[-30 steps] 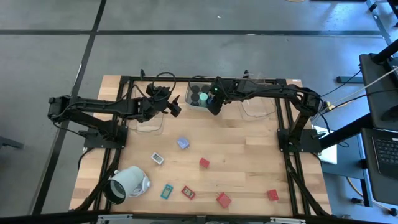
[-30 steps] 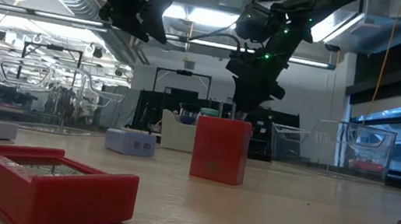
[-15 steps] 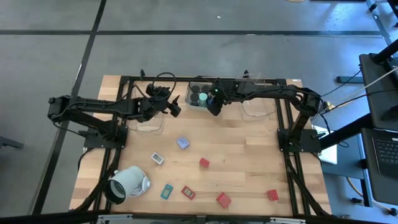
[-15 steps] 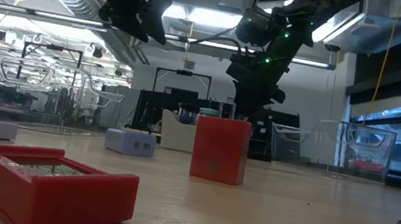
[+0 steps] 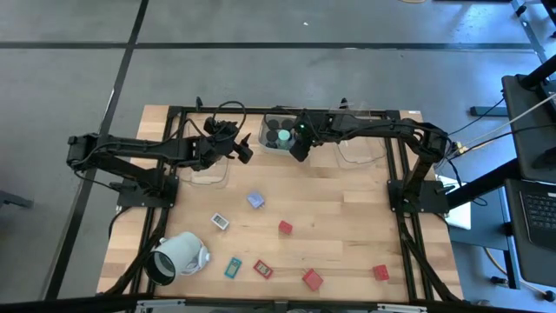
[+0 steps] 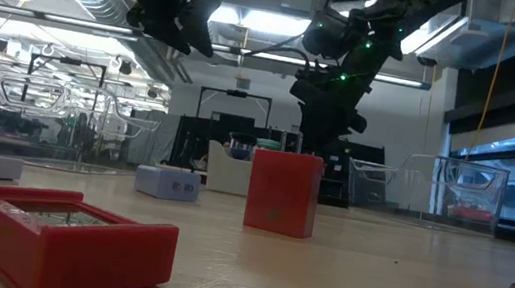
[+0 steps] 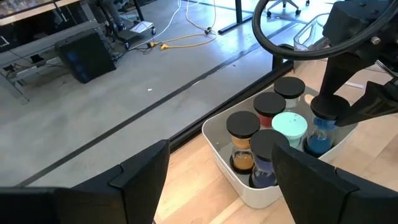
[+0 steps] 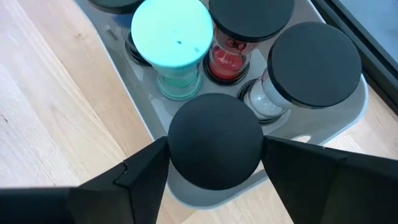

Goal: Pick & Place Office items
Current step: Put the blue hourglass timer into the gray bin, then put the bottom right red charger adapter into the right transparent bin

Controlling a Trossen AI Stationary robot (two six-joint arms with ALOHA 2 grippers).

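Cylinders with black caps stand packed together in a pale tray (image 8: 121, 59) at the far edge of the tabletop (image 5: 347, 217), and one black-capped cylinder (image 8: 214, 140) sits at the tray's near end right between the two fingers of my right pincer (image 5: 298, 151). Its cap fills the space between them. I cannot tell whether I am gripping it or have let go, because the fingers' edges meet the cap's outline without showing pressure or a gap. Just beyond it in the same tray stand a green-topped cylinder (image 8: 173, 31), a cylinder with red contents (image 8: 230, 53) and another black-capped cylinder (image 8: 314, 62).

From my left wrist I see the tray's other side, with a blue-filled jar (image 7: 320, 137) under my right arm's fingers.

My left pincer (image 5: 243, 153) hangs in the air beside the tray, released and wide, with nothing in it.

Nearer on the tabletop lie the loose pieces, well apart from one another: a pale blue cube (image 5: 255, 200), a white flat rectangle (image 5: 220, 223), a small red block (image 5: 285, 228), a teal rectangle (image 5: 233, 267), a red flat rectangle (image 5: 262, 269), a larger red block (image 5: 312, 279) and a corner red block (image 5: 380, 273). A big mint-white hollow cylinder (image 5: 178, 255) lies on its side at the near left.
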